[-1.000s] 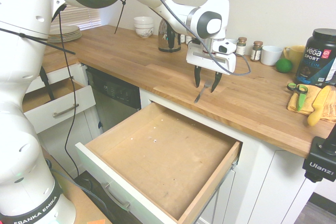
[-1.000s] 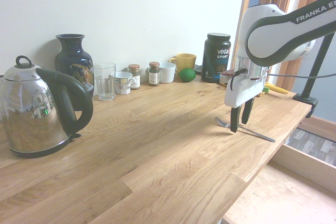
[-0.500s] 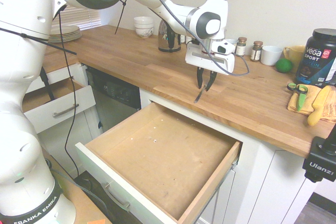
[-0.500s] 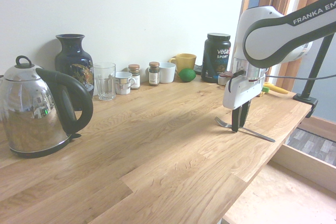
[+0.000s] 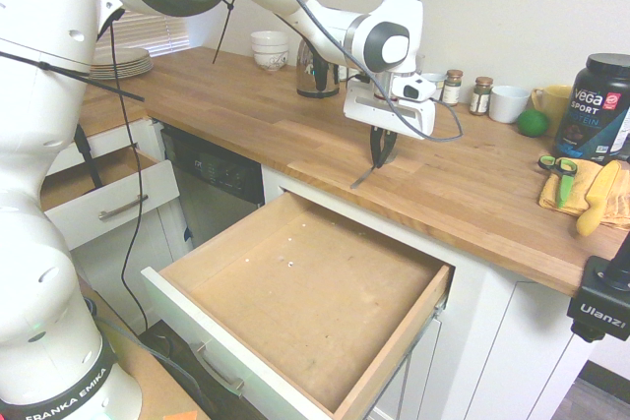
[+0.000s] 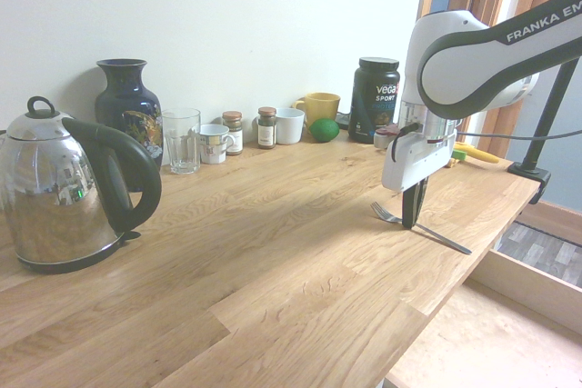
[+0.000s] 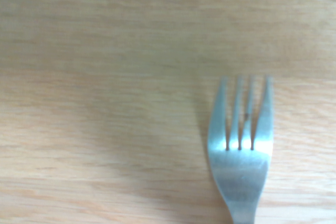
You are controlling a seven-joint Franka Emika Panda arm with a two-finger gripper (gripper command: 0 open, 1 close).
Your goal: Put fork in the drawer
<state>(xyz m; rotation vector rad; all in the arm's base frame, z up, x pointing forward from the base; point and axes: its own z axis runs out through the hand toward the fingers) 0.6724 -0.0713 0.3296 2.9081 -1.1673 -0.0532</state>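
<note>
The claw (image 6: 410, 226) is closed on the fork (image 6: 438, 239) at its neck, tines to one side, handle slanting toward the bench's (image 5: 295, 159) front edge. The fork lies on the bench; the open drawer (image 5: 305, 287) sits beyond that edge and lower, so the carry should follow the handle's direction.
</note>
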